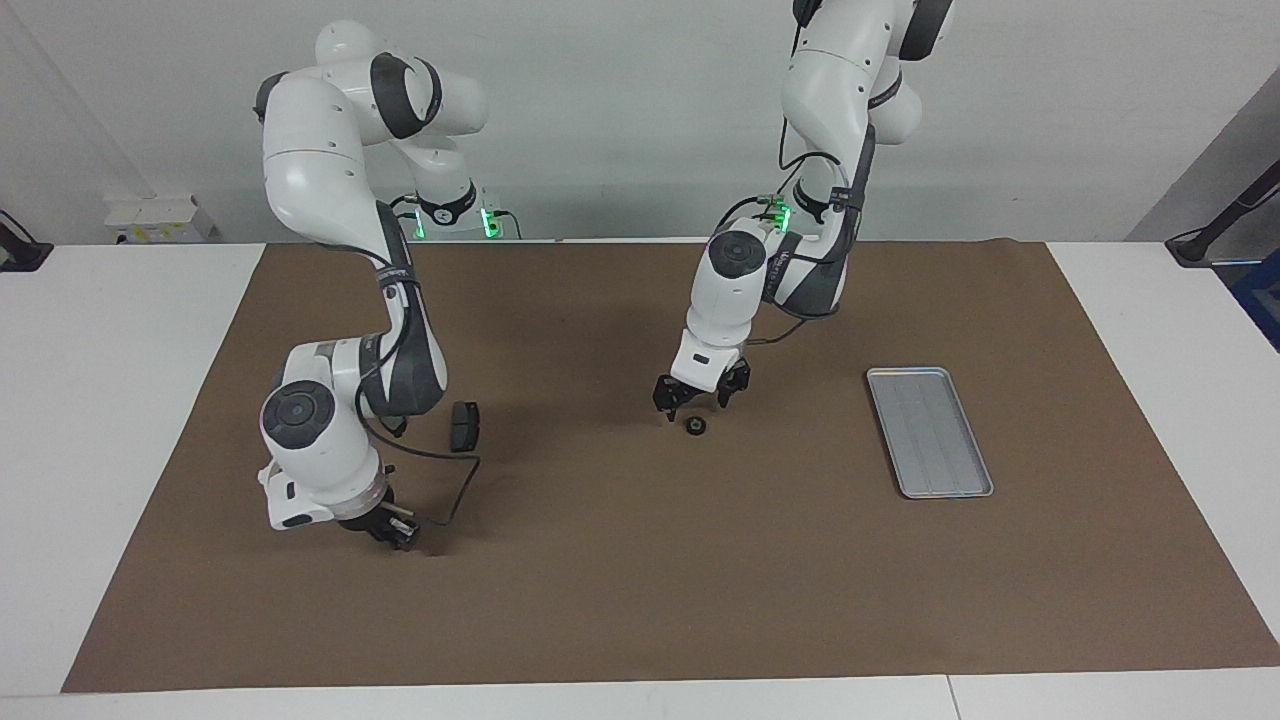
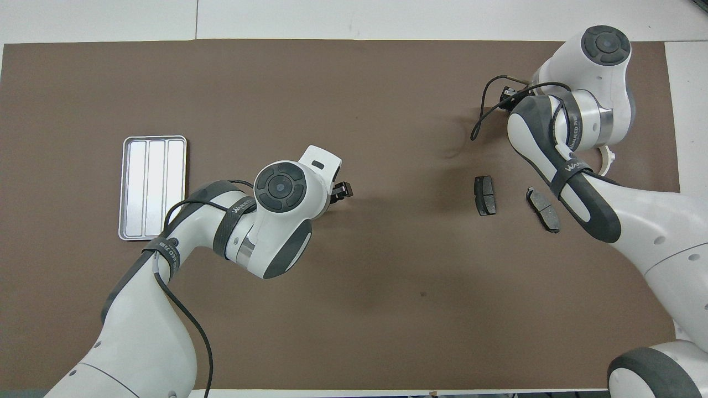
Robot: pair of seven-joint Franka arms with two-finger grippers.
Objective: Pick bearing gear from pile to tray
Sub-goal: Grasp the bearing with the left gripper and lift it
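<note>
Clearance is all but closed: the wide-open left gripper [image 1: 702, 396] is hung right over the small black bearing gear [image 1: 694, 426], found at its six o'clock in the facing view, with the tray [image 1: 929, 431] well apart toward three o'clock.

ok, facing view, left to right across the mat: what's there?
right claw → brake pad → left claw with a small black ring just under it → tray.
</note>
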